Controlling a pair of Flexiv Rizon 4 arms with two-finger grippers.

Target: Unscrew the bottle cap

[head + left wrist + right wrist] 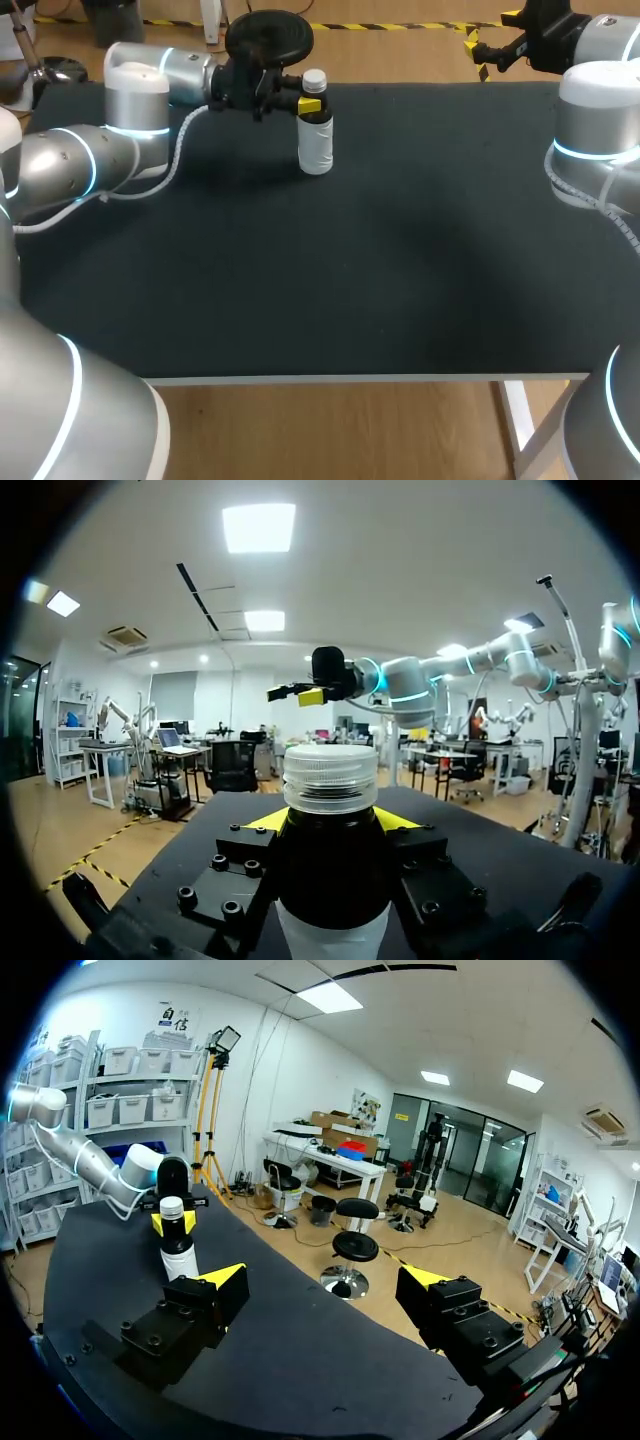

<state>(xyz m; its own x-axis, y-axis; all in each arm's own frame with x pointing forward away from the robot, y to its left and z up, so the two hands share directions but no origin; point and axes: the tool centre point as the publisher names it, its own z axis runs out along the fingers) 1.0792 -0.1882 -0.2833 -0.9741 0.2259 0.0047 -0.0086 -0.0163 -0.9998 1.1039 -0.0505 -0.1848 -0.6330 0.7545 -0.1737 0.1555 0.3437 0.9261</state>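
Note:
A dark bottle (pixel 315 135) with a white label and a ribbed white cap (pixel 314 80) stands upright at the far side of the black table (pixel 350 270). My left gripper (pixel 308 104) comes in level from the left and is shut on the bottle's dark shoulder just below the cap. In the left wrist view the bottle (pixel 332 875) fills the gap between the yellow tips, and the cap (pixel 330 777) rises free above them. My right gripper (pixel 490 50) hangs open beyond the far right edge, well away from the bottle (pixel 178 1250), with nothing between its fingers (pixel 225 1280).
Apart from the bottle, nothing lies on the table's black surface. My right arm's elbow (pixel 595 130) stands over the right edge.

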